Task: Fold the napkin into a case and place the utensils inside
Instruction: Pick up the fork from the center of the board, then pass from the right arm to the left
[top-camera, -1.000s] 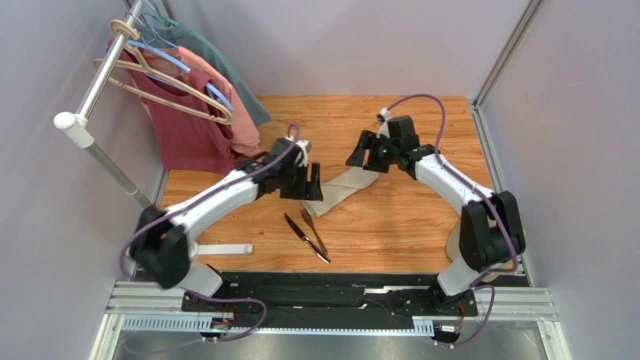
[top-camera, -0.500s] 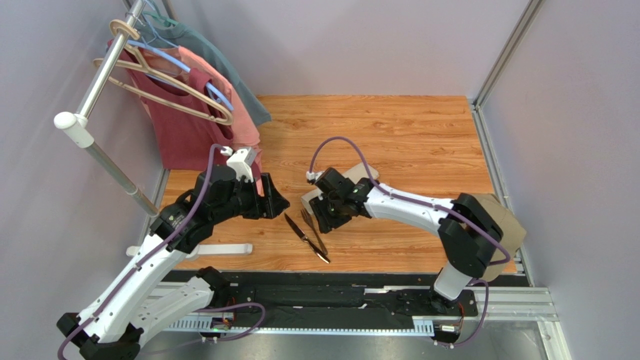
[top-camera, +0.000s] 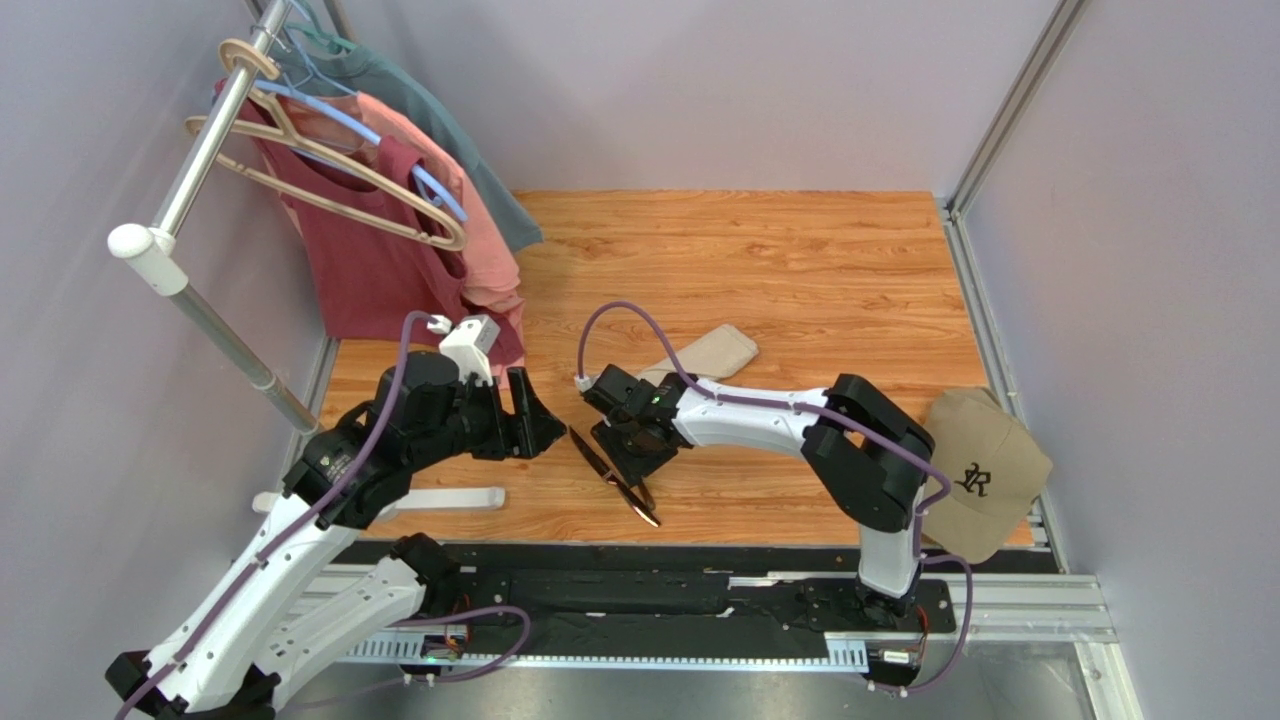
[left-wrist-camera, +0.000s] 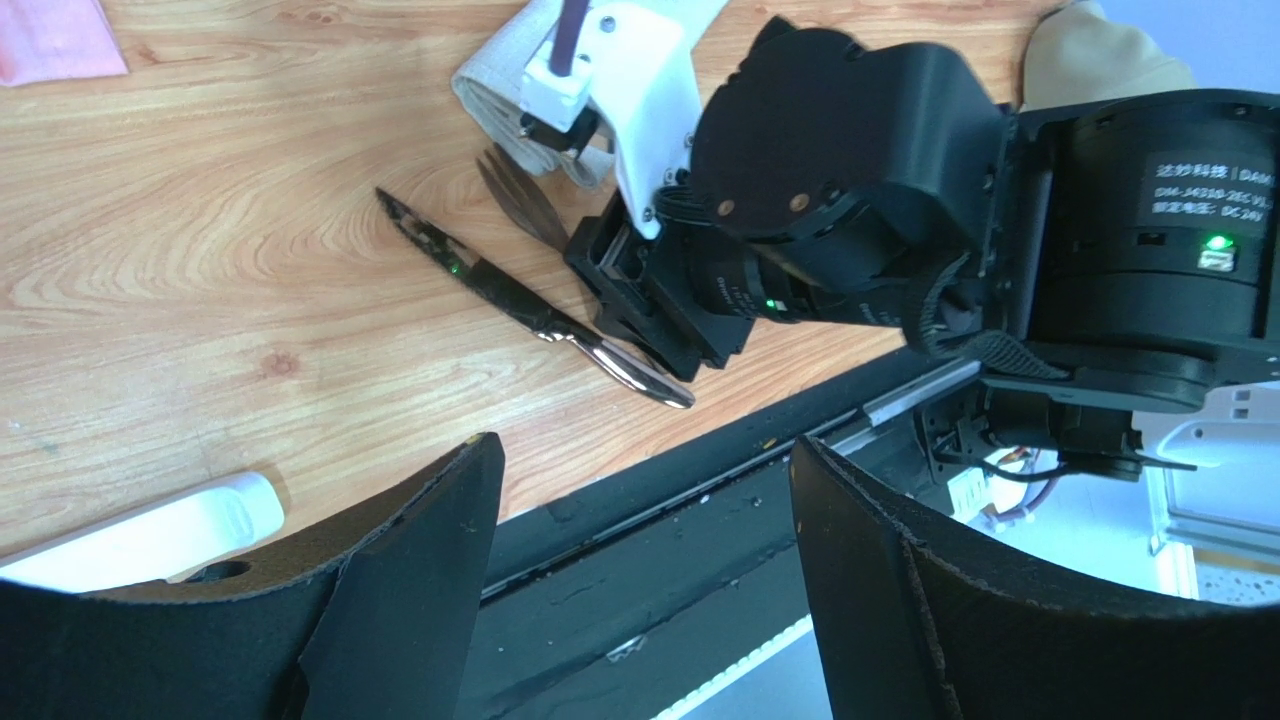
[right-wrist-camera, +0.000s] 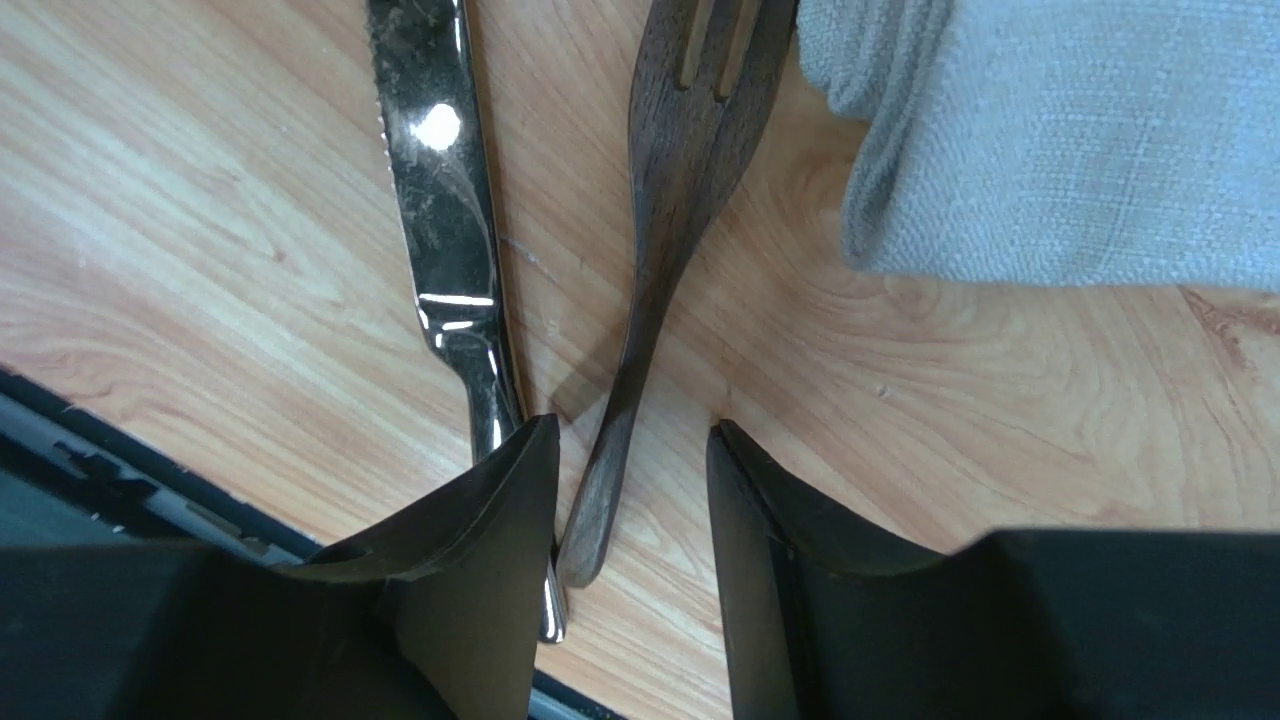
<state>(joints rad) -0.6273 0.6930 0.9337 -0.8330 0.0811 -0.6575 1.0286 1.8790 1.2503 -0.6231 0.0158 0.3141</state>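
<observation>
Narrowly parted, the right gripper (right-wrist-camera: 624, 495) had its jaws on either side of the fork's (right-wrist-camera: 669, 225) handle end, not clamped on it. The knife (right-wrist-camera: 436, 225) lay just beside the fork. The folded napkin (right-wrist-camera: 1052, 135) rested near the fork's tines. The left gripper (left-wrist-camera: 643, 450) hung wide open and empty, beyond the knife from the fork.

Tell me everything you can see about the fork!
The fork is slim and dark and looks like wood, with a narrow handle widening to its tines. It lies flat on the wooden table, tines next to the napkin, handle angling toward the knife beside it. The open fingers of the right gripper stand on either side of the handle's end without pinching it.
</observation>
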